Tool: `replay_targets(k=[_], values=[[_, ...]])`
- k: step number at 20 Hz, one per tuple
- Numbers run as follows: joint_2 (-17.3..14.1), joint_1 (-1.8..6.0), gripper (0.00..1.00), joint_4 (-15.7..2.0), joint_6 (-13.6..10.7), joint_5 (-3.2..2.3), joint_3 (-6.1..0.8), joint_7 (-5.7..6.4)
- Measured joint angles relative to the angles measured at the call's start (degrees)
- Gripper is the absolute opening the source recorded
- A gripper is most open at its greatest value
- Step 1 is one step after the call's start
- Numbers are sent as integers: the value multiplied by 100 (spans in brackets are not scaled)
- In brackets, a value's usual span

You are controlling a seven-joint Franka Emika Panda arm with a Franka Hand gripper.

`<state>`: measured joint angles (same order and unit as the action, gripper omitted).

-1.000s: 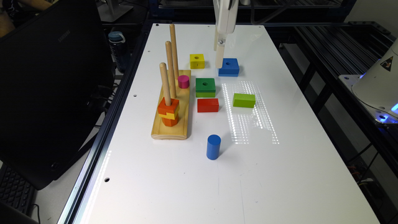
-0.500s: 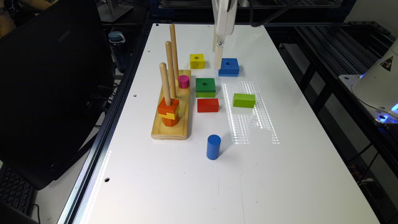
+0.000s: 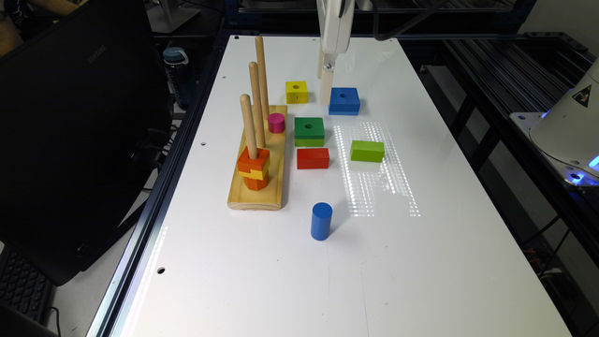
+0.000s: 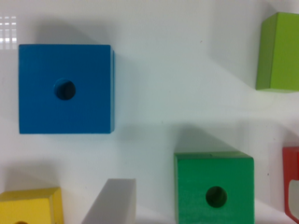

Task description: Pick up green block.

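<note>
At the time of inspection my claw (image 3: 326,96) hung low over the far part of the white table (image 3: 421,262), between the yellow block (image 3: 296,91) and the blue block (image 3: 344,100). It stood wide; the wrist view gave two pale fingertips (image 4: 112,203), set well apart.

The green block (image 3: 309,131), holed at the centre, dark above and lime below, lay flat just beside the red block (image 3: 313,158) and near the pink cylinder (image 3: 276,122), apart from both. It was untouched.

Judgement: the approach step was in hand; no grasp had begun. The next move called for shifting towards the green block (image 4: 215,193), centring over its hole, then descending with the jaws clear of the red block (image 4: 292,184).
</note>
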<state>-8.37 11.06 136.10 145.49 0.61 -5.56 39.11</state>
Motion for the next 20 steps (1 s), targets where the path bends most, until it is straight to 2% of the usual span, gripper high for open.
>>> replay_targets(k=[3,6,20], values=[[-233,1,100,-4,229,-3,0,0],[-365,1,100,-28,347,-3,1,0],[-418,1,100,-51,360,-3,1,0]])
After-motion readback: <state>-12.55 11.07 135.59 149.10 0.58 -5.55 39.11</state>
